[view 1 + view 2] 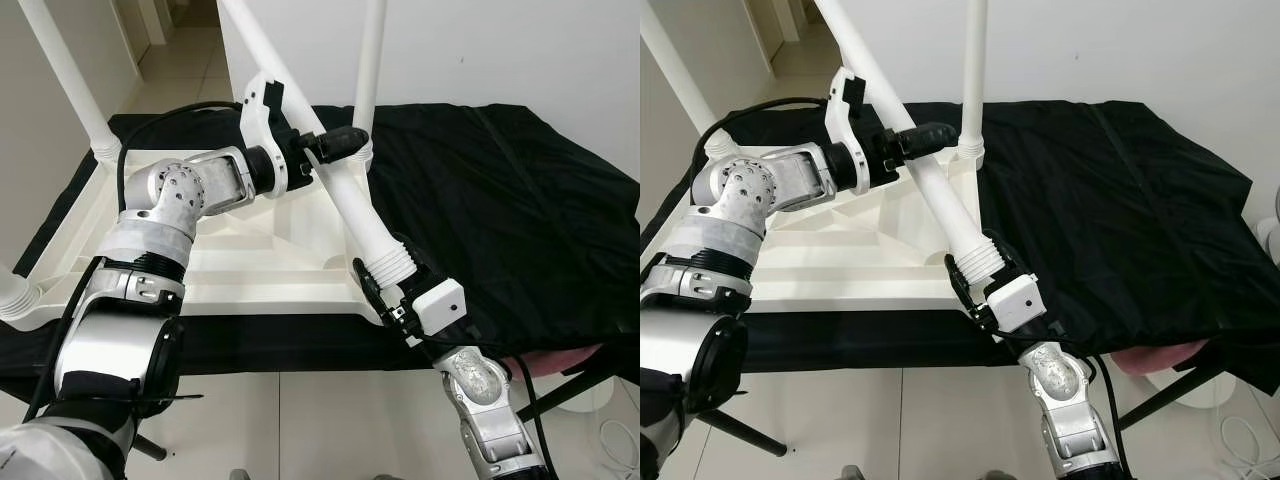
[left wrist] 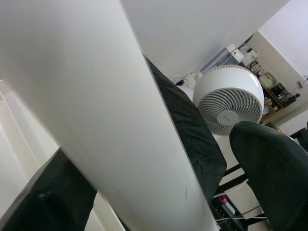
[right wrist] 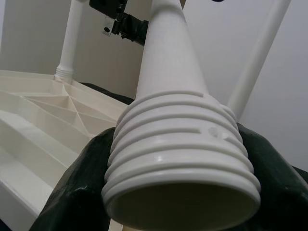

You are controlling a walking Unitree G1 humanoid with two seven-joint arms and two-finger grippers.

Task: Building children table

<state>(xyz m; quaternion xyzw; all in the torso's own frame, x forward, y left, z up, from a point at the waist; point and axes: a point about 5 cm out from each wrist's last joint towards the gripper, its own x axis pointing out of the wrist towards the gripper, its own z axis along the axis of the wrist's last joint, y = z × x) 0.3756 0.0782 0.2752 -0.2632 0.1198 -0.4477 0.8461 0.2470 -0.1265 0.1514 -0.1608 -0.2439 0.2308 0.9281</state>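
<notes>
The white children's table top [image 1: 250, 262] lies upside down on a black cloth. Upright legs stand in its back right corner [image 1: 370, 70], back left corner [image 1: 65, 70] and front left corner [image 1: 15, 295]. A loose white leg [image 1: 345, 195] slants over the top. My left gripper [image 1: 335, 145] is open around its middle, one black finger [image 2: 274, 168] beside the shaft [image 2: 96, 106]. My right gripper [image 1: 385, 280] is shut around the leg's threaded end [image 3: 178, 144], just above the top's front right corner, with black fingers [image 3: 72, 192] on both sides of the thread.
The black cloth [image 1: 500, 200] covers a low bench that extends to the right of the table top. A white fan [image 2: 228, 103] stands on the floor beyond the bench. White walls close in behind, and a tiled floor [image 1: 300, 420] lies below the front edge.
</notes>
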